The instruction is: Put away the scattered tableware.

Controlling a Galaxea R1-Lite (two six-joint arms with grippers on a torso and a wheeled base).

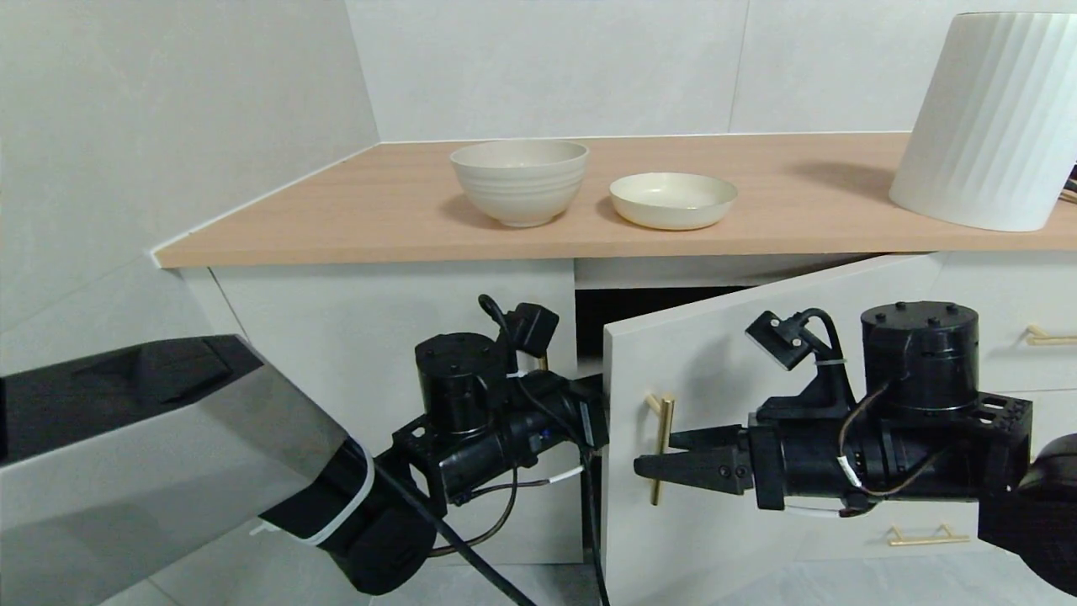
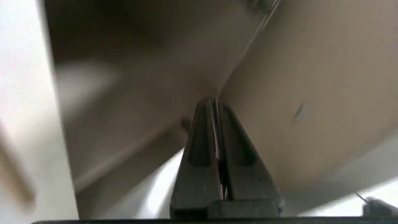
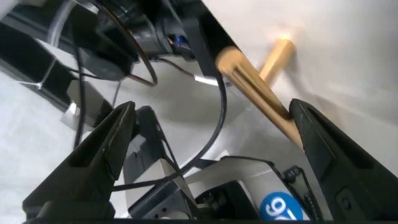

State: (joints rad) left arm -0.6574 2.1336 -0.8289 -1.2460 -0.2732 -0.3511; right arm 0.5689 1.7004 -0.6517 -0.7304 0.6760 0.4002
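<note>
A cream ribbed bowl [image 1: 519,181] and a shallow cream dish [image 1: 673,200] stand side by side on the wooden countertop [image 1: 379,219]. Below them a white cabinet door [image 1: 715,353] hangs partly open, with a gold bar handle [image 1: 662,446] near its free edge. My right gripper [image 1: 660,453] is level with that handle and open. In the right wrist view the handle [image 3: 252,90] lies between the spread fingers of the right gripper [image 3: 211,107], untouched. My left gripper [image 1: 591,412] sits at the door's free edge, in the gap. The left gripper [image 2: 213,106] is shut on nothing, facing the dim cabinet inside.
A tall white ribbed shade-like object [image 1: 997,118] stands on the counter's right end. Drawers with gold handles [image 1: 1047,337] lie right of the door. Tiled walls close the left side and back. My left arm's cables [image 3: 143,56] run close beside the right gripper.
</note>
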